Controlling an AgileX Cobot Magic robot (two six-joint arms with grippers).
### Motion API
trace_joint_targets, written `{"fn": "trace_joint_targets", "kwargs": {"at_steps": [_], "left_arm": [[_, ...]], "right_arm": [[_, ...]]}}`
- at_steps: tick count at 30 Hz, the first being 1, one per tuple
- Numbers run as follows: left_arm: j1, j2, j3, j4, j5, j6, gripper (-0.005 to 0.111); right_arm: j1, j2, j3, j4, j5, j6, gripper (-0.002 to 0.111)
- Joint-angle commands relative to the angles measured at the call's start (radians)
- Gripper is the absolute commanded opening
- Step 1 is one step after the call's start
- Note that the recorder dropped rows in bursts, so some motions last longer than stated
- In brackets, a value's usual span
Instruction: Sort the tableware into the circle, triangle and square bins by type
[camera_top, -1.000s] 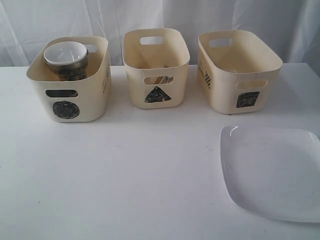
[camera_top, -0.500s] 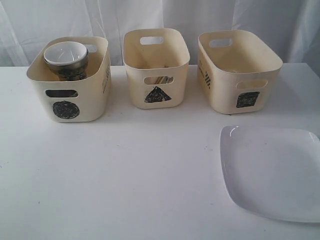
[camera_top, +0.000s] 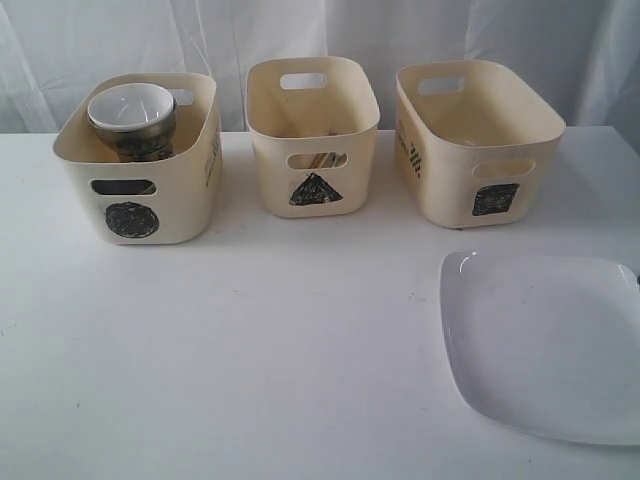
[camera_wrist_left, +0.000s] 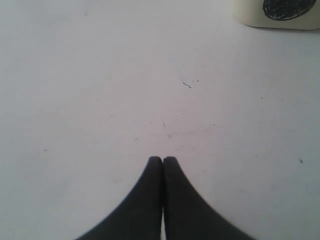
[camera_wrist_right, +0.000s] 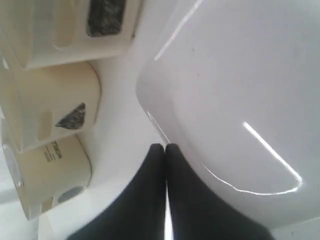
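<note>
Ext view: 3 cream plastic bins w/ handle cutouts in a row at the back of the white desk. The circle bin is on the left, the triangle bin mid, the square bin on the right, each w/ a black scribbled mark on its front. In the circle bin, 1 white bowl sits on a steel vessel; mug or bowl, can't tell. Wooden chopsticks show thru the triangle bin's cutout. 1 large white square plate, glossy, lies flat on the desk just in front of the square bin. No arms seen.

L wrist view: left gripper, jaws pressed together, holding nothing, over bare desk. A corner of the circle bin is well apart from it.

R wrist view: right gripper, jaws together, empty, tips well above the plate's rim, not touching it. All 3 bins are beyond it.
</note>
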Motion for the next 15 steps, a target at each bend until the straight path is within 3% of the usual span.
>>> {"fn": "trace_joint_targets", "kwargs": {"at_steps": [1, 5, 12, 15], "left_arm": [[-0.01, -0.005, 0.006, -0.004, 0.028, -0.002, 0.0], [-0.01, -0.005, 0.006, -0.004, 0.028, -0.002, 0.0], [-0.01, -0.005, 0.006, -0.004, 0.028, -0.002, 0.0], [-0.01, -0.005, 0.006, -0.004, 0.028, -0.002, 0.0]], "right_arm": [[-0.016, 0.163, -0.085, -0.077, 0.13, -0.116, 0.0], [-0.016, 0.244, -0.161, -0.228, 0.202, -0.163, 0.01], [-0.016, 0.258, -0.175, -0.43, 0.196, -0.161, 0.051], [-0.016, 0.258, -0.175, -0.582, 0.196, -0.127, 0.06]]}}
